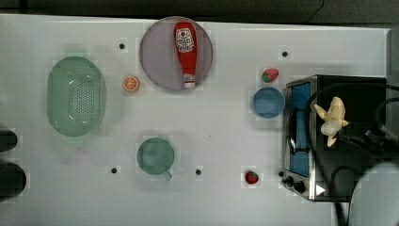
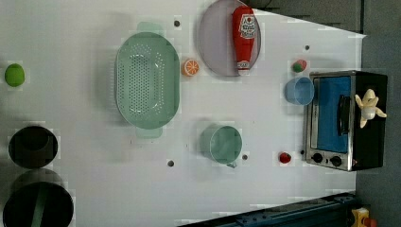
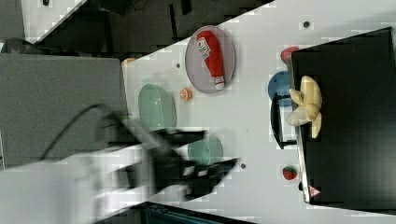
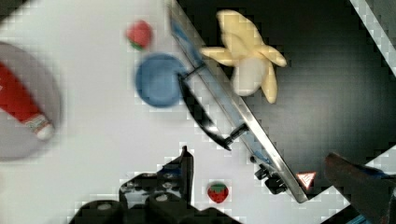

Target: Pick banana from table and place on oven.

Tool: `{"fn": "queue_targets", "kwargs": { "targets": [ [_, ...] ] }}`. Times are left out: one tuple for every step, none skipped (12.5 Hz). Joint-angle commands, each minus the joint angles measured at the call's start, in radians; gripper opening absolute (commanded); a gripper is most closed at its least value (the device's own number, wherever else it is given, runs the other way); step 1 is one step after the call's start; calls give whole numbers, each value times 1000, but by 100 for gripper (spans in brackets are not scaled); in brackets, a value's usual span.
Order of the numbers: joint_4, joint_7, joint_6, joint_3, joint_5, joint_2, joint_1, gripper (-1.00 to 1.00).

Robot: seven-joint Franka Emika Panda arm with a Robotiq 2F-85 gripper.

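One banana (image 1: 332, 120) lying on oven (image 1: 362, 89) top, hand (image 4: 261, 172) wide open, empty

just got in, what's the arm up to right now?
The banana lies on the black top of the oven, near the front edge above the glass door, so the placing looks done. The claw is open and holds nothing; in the wrist view it hangs clear of the banana. The rest sits untouched on the table: ketchup bottle on its plate, blue bowl beside the oven, green colander.
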Motion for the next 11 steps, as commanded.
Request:
{"fn": "queue_targets", "kwargs": {
  "targets": [
    [-5, 269, -80, 171, -37, -64, 57, 100],
    [-34, 368, -97, 227, -37, -95, 58, 100],
    [-71, 472, -99, 282, -33, -126, 60, 100],
    [-106, 563, -99, 335, -33, -155, 61, 100],
    [-135, 645, -98, 383, -33, -181, 62, 100],
    [-156, 707, -98, 421, -33, -204, 62, 100],
    [-171, 748, -99, 447, -26, -220, 62, 100],
    [-185, 756, -102, 463, -10, -231, 62, 100],
    [-199, 756, -104, 464, 6, -241, 62, 100],
    [-210, 756, -105, 458, 17, -247, 62, 100],
    [-217, 756, -105, 450, 17, -249, 61, 100]
  ]
}}
